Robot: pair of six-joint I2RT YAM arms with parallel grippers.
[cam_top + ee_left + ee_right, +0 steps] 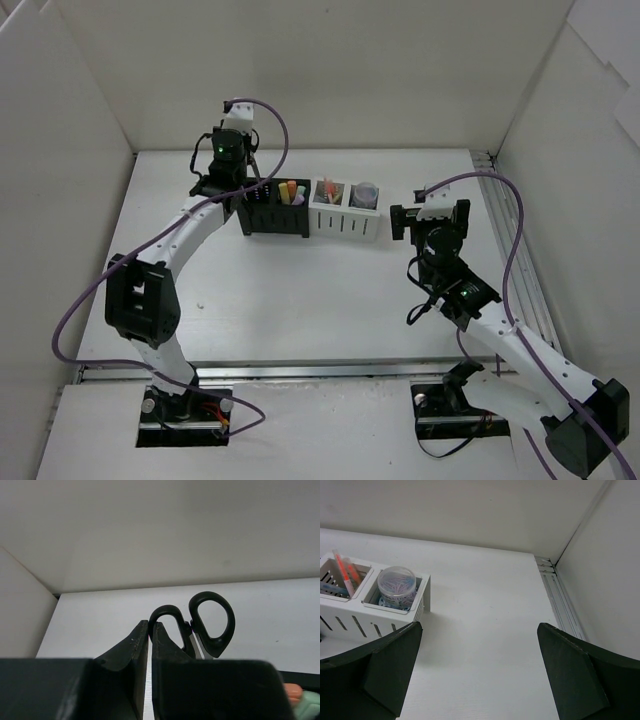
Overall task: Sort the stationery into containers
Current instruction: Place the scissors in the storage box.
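Observation:
The black organiser and the white organiser stand side by side at the back of the table. Pastel markers fill the black one's right compartment. Thin pens and a small round clear tub sit in the white one. My left gripper hovers at the black organiser's left end, shut. Black-handled scissors hang from its tips, held by a handle. My right gripper stands wide open right of the white organiser, holding nothing.
White walls enclose the table on three sides. A metal rail runs along the right edge, also in the right wrist view. Orange and green marker tips peek in at the left wrist view's bottom right.

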